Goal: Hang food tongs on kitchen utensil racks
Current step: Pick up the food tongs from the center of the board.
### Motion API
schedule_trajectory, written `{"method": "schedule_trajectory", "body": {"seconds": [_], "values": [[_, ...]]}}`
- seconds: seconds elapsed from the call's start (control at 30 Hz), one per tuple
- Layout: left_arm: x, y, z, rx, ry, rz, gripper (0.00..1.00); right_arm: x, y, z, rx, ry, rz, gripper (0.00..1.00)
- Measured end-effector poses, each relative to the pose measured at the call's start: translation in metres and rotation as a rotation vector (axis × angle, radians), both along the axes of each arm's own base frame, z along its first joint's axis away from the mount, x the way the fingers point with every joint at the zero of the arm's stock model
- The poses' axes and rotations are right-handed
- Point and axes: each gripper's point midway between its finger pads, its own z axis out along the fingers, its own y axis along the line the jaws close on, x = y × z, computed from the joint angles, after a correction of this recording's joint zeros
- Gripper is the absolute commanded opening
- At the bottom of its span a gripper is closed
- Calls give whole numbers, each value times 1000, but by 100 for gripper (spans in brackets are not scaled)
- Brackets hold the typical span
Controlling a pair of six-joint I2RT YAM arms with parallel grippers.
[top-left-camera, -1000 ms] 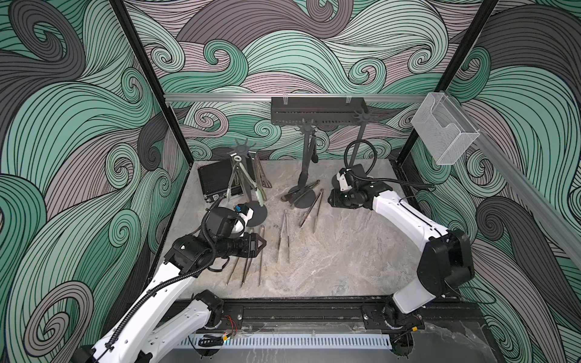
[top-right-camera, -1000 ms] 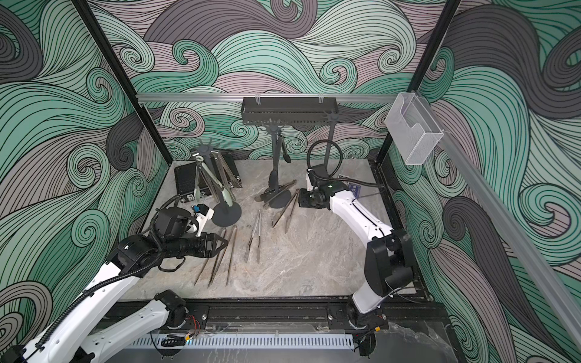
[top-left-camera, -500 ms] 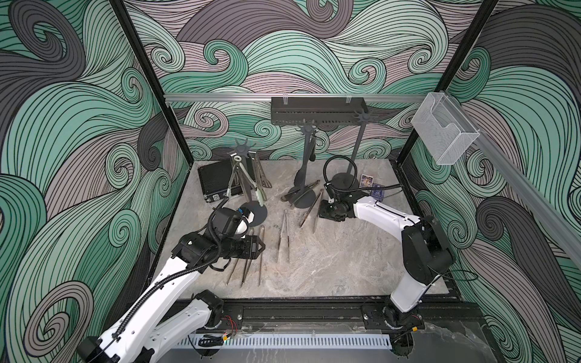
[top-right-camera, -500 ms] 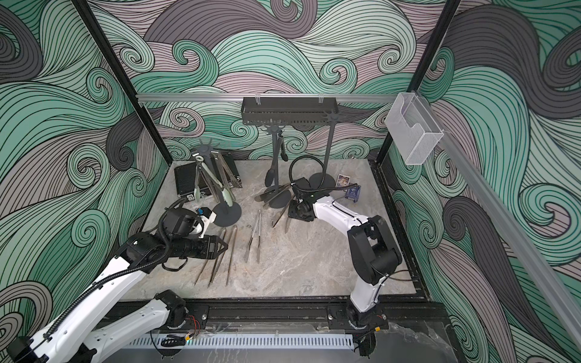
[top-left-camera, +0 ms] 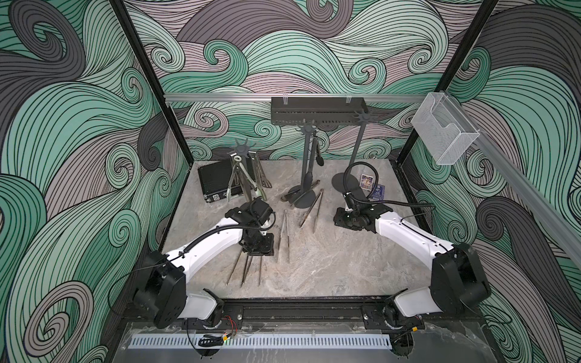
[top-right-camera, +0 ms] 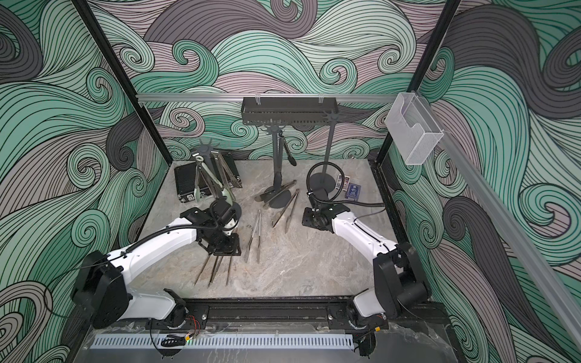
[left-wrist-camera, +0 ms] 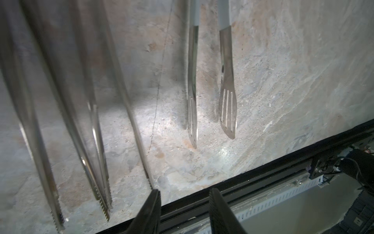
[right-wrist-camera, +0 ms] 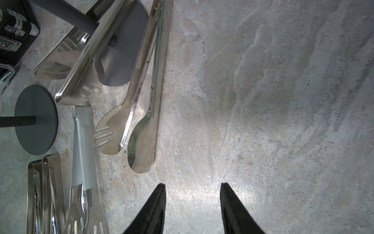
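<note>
- The right arm has come down a little and toward the front, just right of the tongs at the middle of the table. The left arm has swung in over the handle ends of the thin tongs at the front left.
- The left gripper [left-wrist-camera: 184,192] has its dark fingers apart with nothing between them, low over the grey marbled table [top-left-camera: 330,257].
- Two thin steel tongs with serrated tips [top-left-camera: 245,267] lie side by side, their handle ends hidden under that gripper in both top views.
- The grey-sleeved steel tongs with slotted tips [left-wrist-camera: 226,81] lie just beside them, toward the middle.
- The right gripper [right-wrist-camera: 192,185] is also spread and empty, above bare table.
- The shiny steel spoon-and-fork tongs [right-wrist-camera: 137,101] lie near it, not touching.
- The left dark grey rack with a star crown [top-left-camera: 243,147] carries several hanging tongs, among them a pale-green-tipped pair [top-right-camera: 229,197].
- The middle dark grey rack [top-left-camera: 306,163] holds the black-tipped tongs [top-left-camera: 318,155].
- The right dark grey rack [top-left-camera: 358,141] stands at the back right.
</note>
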Motion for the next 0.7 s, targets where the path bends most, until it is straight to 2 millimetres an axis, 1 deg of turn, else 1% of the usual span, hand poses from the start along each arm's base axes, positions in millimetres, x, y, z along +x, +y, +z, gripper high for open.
{"method": "schedule_trajectory", "body": {"seconds": [0.07, 0.13, 0.23, 0.33, 0.4, 0.5, 0.7], "values": [[5, -6, -8, 31, 14, -7, 41, -3, -8, 1, 2, -5, -12, 47], [10, -4, -17, 77, 21, 10, 41, -5, -15, 2, 3, -11, -18, 47], [13, 9, -22, 156, 10, 54, 42, -7, -19, 6, 11, -22, -16, 47], [16, 24, -22, 220, -9, 96, 43, -8, -20, 8, 18, -28, -9, 47], [18, 29, -22, 235, -19, 114, 42, -8, -19, 9, 21, -32, -2, 47], [17, 34, -27, 237, -16, 130, 40, -8, -18, 10, 26, -33, 5, 47], [9, 36, -53, 231, 16, 135, 36, -8, -20, 11, 36, -38, 4, 47]]}}
